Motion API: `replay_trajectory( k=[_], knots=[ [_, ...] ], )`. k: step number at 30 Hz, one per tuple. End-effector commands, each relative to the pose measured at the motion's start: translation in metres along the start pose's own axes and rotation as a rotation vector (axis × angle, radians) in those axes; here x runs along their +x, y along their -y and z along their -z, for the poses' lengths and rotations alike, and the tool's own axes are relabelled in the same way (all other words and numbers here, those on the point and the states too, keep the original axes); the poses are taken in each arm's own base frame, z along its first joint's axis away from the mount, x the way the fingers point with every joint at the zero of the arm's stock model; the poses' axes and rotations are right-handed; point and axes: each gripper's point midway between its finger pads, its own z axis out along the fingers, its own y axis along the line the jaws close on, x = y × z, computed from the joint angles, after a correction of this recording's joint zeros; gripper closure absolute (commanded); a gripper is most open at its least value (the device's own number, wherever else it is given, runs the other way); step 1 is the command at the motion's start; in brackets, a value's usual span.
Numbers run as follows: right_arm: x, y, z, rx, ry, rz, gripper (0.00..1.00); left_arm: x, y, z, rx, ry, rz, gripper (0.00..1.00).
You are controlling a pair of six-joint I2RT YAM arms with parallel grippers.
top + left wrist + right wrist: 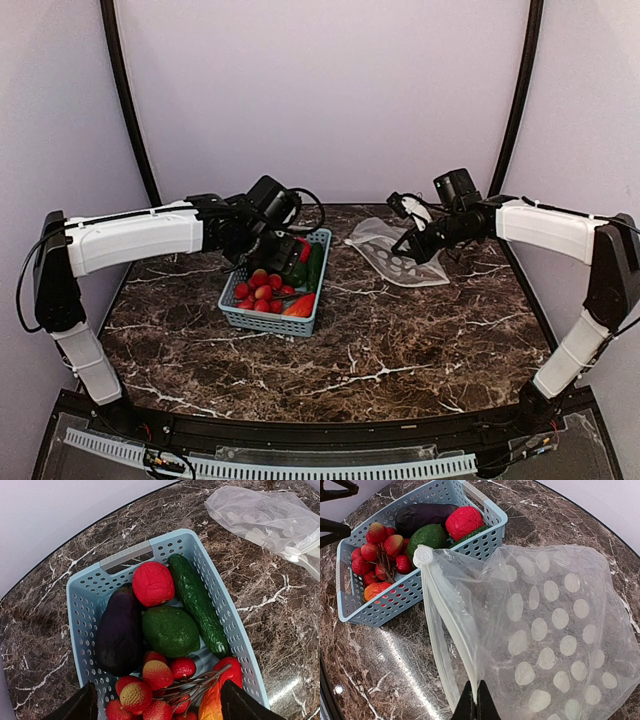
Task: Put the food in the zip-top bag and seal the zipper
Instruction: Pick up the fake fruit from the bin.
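The food lies in a light-blue basket (82, 610): a dark purple eggplant (117, 632), a green avocado (170, 630), a cucumber (197, 602), a round red piece (152, 583), a bunch of red cherry tomatoes (145, 687) and a red-orange piece (220, 695). My left gripper (159, 690) hovers open just above the tomato bunch, touching nothing. To the right, the clear dotted zip-top bag (545, 630) has one mouth edge lifted, with my right gripper (476, 705) shut on it. The whitish zipper (437, 625) runs up to its slider (422, 556). The bag's mouth gapes toward the basket.
The basket (262, 322) sits mid-table on dark marble, the bag (378, 235) just right of it at the back. A lilac wall and two black curved poles close off the rear. Both arms reach inward from the table's sides.
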Motion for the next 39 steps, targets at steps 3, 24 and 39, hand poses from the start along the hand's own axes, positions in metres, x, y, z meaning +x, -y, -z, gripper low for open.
replay_trajectory(
  k=[3, 24, 39],
  knots=[
    [-0.015, -0.004, 0.008, 0.002, 0.055, 0.018, 1.00, 0.045, -0.002, 0.005, -0.011, -0.276, 0.012, 0.22],
    [-0.013, -0.006, 0.020, 0.030, 0.065, 0.071, 1.00, 0.062, 0.092, -0.023, 0.671, -0.230, -0.603, 0.53],
    [-0.006, -0.006, 0.008, 0.002, 0.038, 0.054, 1.00, 0.073, 0.066, -0.051, 0.699, -0.263, -0.595, 0.63]
  ],
)
